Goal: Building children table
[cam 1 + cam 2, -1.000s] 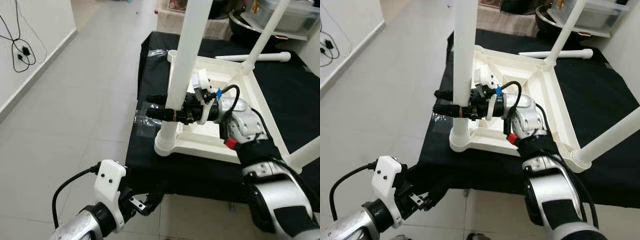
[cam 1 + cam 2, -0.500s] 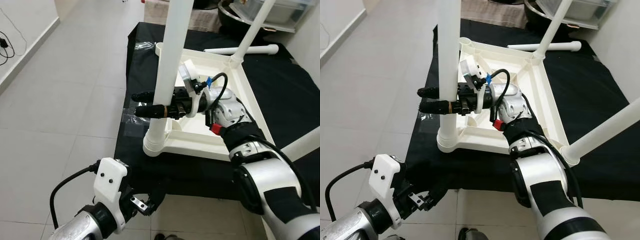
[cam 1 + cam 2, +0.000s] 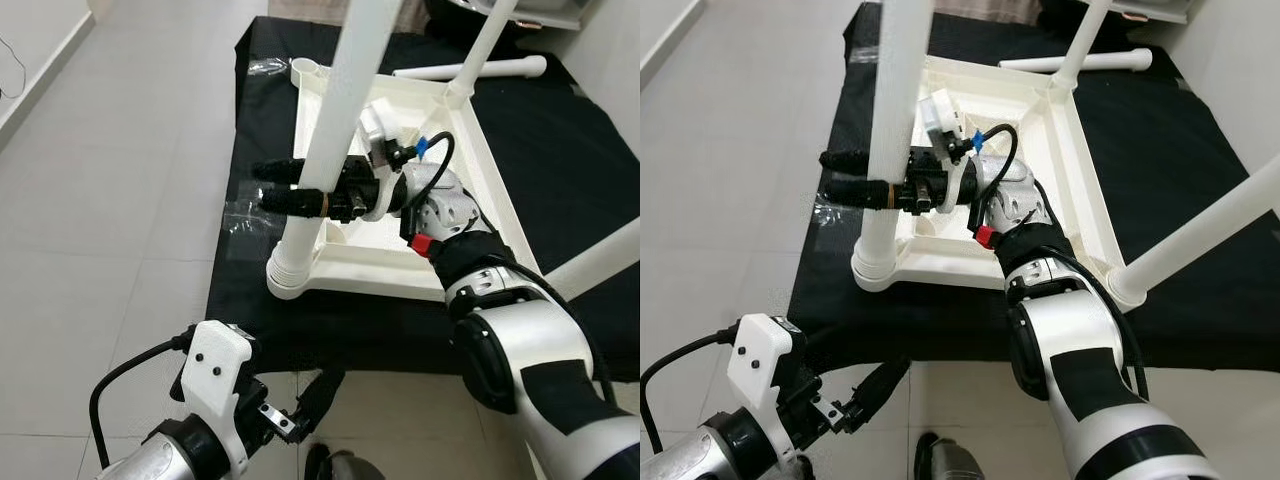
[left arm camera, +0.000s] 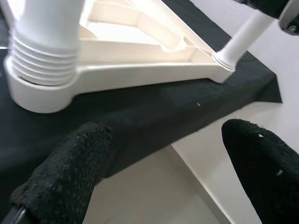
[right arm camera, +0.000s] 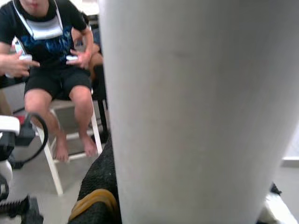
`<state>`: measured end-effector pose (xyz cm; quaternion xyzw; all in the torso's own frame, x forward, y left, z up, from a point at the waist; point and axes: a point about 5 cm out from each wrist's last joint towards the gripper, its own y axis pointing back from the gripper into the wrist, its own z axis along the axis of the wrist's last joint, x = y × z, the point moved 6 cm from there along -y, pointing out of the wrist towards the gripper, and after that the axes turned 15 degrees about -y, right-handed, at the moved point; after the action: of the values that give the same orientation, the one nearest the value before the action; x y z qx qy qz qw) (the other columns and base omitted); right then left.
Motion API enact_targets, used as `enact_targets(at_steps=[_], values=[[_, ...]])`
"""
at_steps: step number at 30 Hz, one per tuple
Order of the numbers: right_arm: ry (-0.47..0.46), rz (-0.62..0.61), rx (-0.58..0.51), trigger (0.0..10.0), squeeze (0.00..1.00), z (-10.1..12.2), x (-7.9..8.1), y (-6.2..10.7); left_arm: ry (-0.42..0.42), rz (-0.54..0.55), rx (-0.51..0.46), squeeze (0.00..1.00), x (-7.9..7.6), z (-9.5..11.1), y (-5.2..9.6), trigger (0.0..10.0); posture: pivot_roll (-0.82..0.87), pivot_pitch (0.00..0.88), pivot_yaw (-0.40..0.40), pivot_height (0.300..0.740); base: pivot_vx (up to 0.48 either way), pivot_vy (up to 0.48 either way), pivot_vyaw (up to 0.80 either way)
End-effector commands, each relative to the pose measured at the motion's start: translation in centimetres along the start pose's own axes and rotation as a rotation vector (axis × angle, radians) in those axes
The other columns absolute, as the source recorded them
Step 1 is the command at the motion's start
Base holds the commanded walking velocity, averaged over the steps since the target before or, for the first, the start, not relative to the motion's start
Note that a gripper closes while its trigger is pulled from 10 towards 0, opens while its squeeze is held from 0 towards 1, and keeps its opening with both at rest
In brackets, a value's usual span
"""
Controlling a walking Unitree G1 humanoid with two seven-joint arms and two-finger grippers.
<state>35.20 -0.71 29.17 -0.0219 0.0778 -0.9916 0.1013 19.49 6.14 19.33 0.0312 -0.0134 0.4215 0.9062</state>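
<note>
- Left tool (image 3: 300, 415) hangs low off the worktop's (image 3: 230, 300) near edge, fingers spread, holding nothing.
- Right tool (image 3: 285, 187) pinches the near-left leg (image 3: 335, 120) just above its threaded socket.
- Upturned table (image 3: 400, 280) lies on the worktop; it looks like light, stiff, smooth plastic, so grip low.

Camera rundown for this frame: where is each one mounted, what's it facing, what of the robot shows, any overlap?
Left eye: head, looking down at the upturned white table on the black cloth; right gripper around the near leg.
Right eye: same scene; left gripper over the floor.
Left wrist: by the cloth edge, facing the leg's threaded socket past its own open fingers.
Right wrist: pressed to the leg, seated person beyond.
All four share that leg.
</note>
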Motion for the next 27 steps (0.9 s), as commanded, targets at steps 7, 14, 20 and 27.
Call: enact_targets(at_steps=[7, 14, 20, 27], values=[[-0.029, 0.017, 0.113, 10.0, 0.00, -3.7, 0.2, -0.8, 0.001, -0.020, 0.012, 0.00, -0.4, 0.1, 0.2, 10.0, 0.27, 0.342, -0.141, 0.740, 0.000, 0.000, 0.00], [-0.017, -0.001, 0.144, 10.0, 0.00, -3.8, 0.1, -0.2, -0.006, -0.017, 0.012, 0.00, -0.3, 0.2, -0.2, 10.0, 0.23, 0.320, -0.140, 0.740, 0.000, 0.000, 0.00], [0.009, -0.087, 0.176, 10.0, 0.00, -3.8, -0.7, 0.1, -0.007, -0.014, 0.009, 0.00, -0.1, 0.0, -0.7, 10.0, 0.21, 0.286, -0.149, 0.740, 0.000, 0.000, 0.00], [0.006, -0.232, 0.218, 10.0, 0.00, -4.5, -2.4, -0.2, -0.014, -0.007, 0.015, 0.00, 0.1, -0.6, -1.3, 10.0, 0.17, 0.248, -0.159, 0.740, 0.000, 0.000, 0.00]])
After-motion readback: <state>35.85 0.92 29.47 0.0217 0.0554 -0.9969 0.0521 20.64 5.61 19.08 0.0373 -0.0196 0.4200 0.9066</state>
